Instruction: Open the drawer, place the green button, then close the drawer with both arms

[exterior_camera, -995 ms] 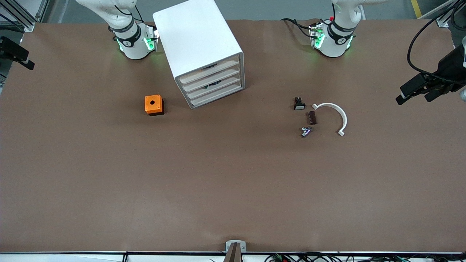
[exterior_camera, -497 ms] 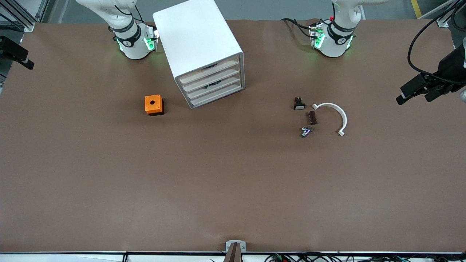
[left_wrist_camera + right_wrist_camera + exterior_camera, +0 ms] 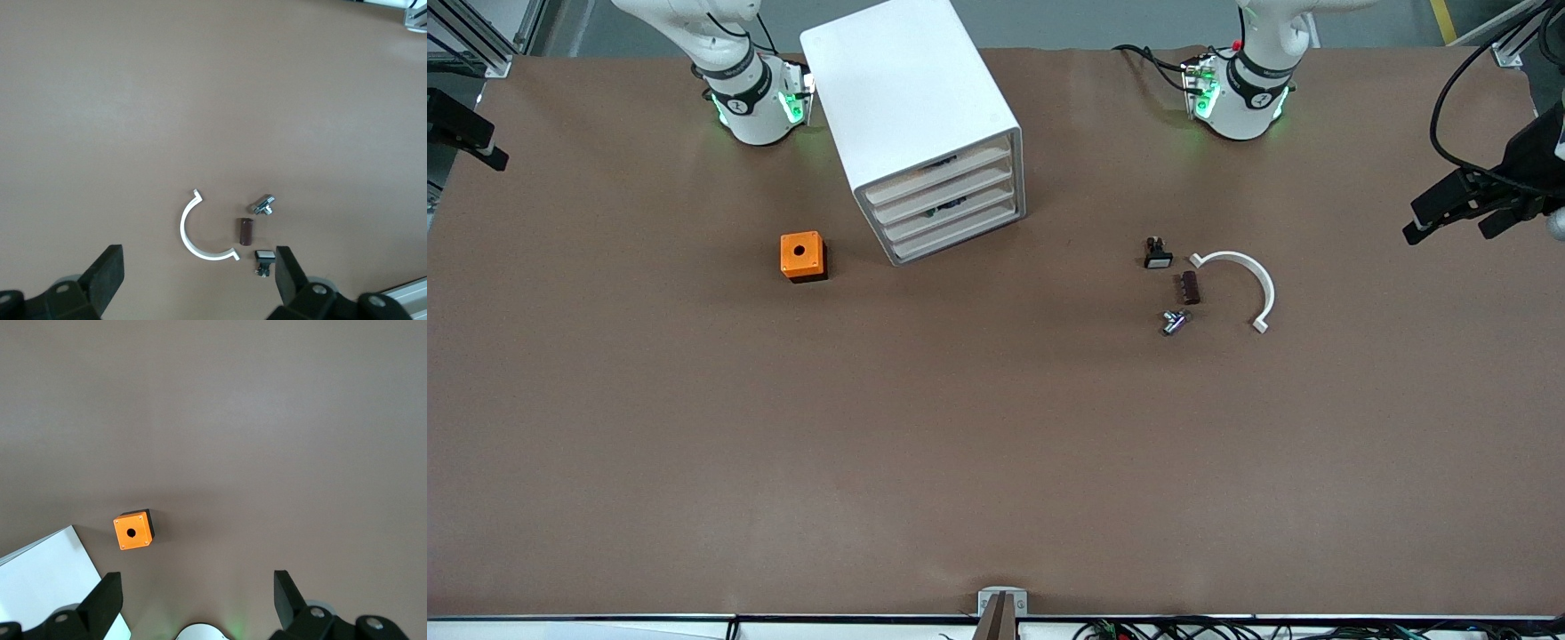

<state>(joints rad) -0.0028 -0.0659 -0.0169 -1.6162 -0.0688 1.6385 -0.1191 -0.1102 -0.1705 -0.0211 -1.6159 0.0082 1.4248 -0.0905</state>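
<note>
One cabinet [image 3: 921, 124] with four drawers, all shut (one cube [image 3: 801, 255] at its 8 o'clock); left gripper [image 3: 197, 283] and right gripper [image 3: 193, 603] both spread, empty

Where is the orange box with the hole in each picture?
Front view: orange box on the table beside the white cabinet, toward the right arm's end.
Left wrist view: not in it.
Right wrist view: orange box beside the cabinet's corner.
Shared landmark: the white cabinet.

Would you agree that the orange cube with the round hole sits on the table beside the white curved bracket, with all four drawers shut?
Not quite: the front view shows the orange cube beside the white cabinet, well apart from the white curved bracket. All four drawers do look shut.
</note>
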